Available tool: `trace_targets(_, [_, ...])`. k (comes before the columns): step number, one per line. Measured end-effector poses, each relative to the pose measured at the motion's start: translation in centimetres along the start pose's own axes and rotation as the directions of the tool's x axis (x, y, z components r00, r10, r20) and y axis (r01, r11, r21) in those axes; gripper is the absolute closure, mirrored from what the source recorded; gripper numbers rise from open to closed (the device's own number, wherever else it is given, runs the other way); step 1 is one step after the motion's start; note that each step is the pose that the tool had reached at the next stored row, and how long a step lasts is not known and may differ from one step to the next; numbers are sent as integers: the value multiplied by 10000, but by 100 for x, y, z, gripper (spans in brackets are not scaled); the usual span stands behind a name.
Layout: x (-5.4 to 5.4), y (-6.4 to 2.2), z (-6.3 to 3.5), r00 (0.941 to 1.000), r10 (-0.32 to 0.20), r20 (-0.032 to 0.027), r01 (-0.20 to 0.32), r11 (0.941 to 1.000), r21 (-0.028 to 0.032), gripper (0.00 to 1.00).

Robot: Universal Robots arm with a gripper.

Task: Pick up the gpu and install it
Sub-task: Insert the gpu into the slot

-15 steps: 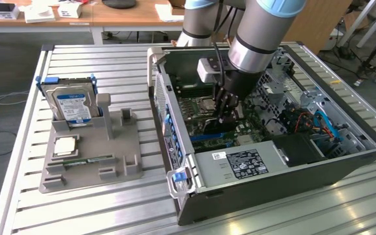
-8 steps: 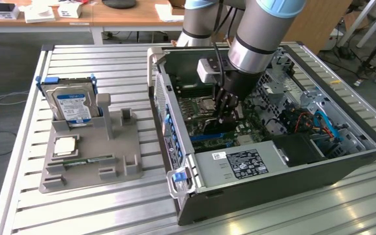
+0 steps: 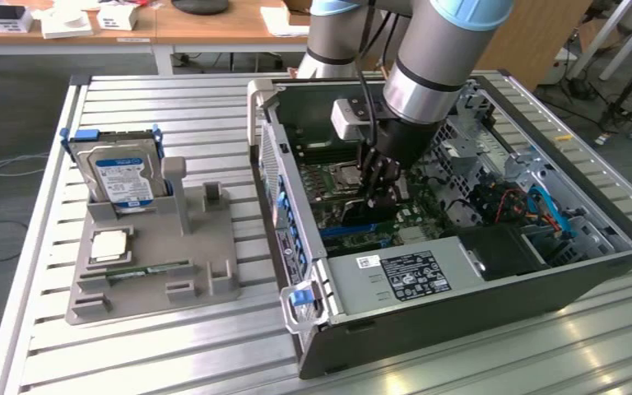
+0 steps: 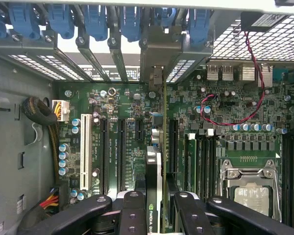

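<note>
1. worktop [image 3: 129, 354], edge at the exterior view's left: a grey fixture [image 3: 201, 263] holds the hard drive [image 3: 124, 177] upright. neither is in play.

2. centre towards the edge at the exterior view's right: an open computer case [image 3: 579, 284] lies on its side with the motherboard [image 4: 122, 98] facing up. the gripper [image 3: 382, 197] is down inside the case, over the board.

3. grip: in the wrist view the fingers [image 4: 132, 215] are closed on the gpu [image 4: 153, 176], one on each face. the card stands on edge between them.

4. location: the gpu is inside the case, over the expansion-slot area of the board. its lower edge is hidden, so it cannot be told whether it has entered a slot.

5. orientation: the long axis runs parallel to the slots, from the fingers towards the rear wall with the blue latches [image 4: 95, 19]. the bracket end appears to point at that wall.

6. step, as judged: the pick-up is done and installation is in hand, at alignment or insertion. seating calls for the card square to the board, its edge in line with the slot, the bracket meeting the rear opening, and a straight push without tilt.
</note>
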State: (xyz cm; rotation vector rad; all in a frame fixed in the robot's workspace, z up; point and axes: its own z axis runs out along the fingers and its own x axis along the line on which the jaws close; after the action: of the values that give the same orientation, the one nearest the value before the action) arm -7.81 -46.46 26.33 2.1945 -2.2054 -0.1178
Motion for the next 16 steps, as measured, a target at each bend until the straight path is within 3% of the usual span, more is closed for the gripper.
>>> trace_targets(16, [1,-2,24,10000,0,0,0,10000,1,73])
